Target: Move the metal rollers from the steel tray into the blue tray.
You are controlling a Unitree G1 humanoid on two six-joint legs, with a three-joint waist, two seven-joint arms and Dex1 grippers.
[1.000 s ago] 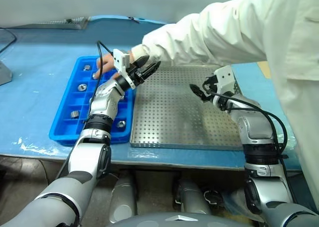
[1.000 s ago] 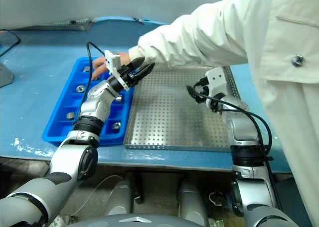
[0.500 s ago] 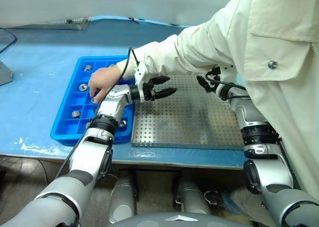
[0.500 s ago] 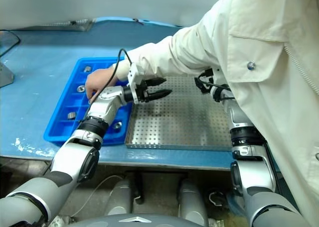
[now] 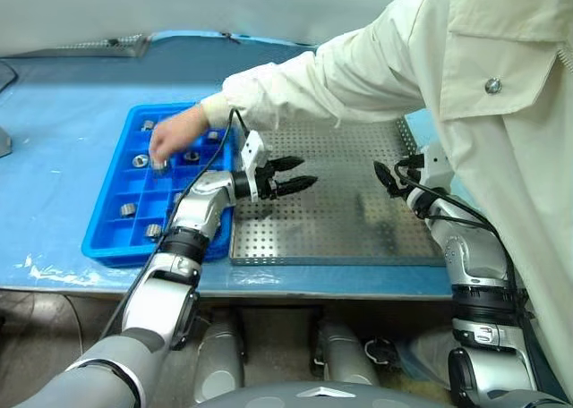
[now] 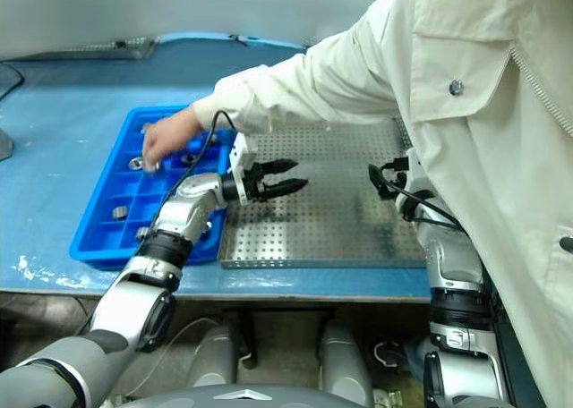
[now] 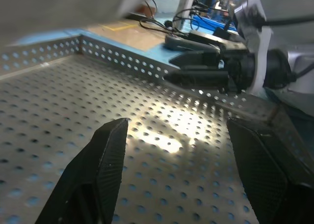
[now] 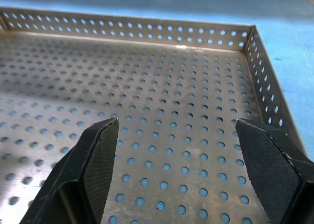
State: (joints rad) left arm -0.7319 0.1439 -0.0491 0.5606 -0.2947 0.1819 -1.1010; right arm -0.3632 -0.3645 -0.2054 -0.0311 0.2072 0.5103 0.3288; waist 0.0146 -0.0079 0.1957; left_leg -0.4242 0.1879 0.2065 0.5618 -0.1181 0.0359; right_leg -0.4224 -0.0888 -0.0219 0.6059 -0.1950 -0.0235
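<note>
Both tools — left tool (image 5: pixel 303 174), right tool (image 5: pixel 383 177) — hang wide and empty over the steel tray (image 5: pixel 358 225).

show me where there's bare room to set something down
The steel tray floor is bare between the left pincer and right pincer. The blue tray is crowded: rollers in several cells, a person's hand over it.

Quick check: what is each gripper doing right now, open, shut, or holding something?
Left gripper: open, holding nothing, above the steel tray.
Right gripper: open, holding nothing, at the same tray's right side.
</note>
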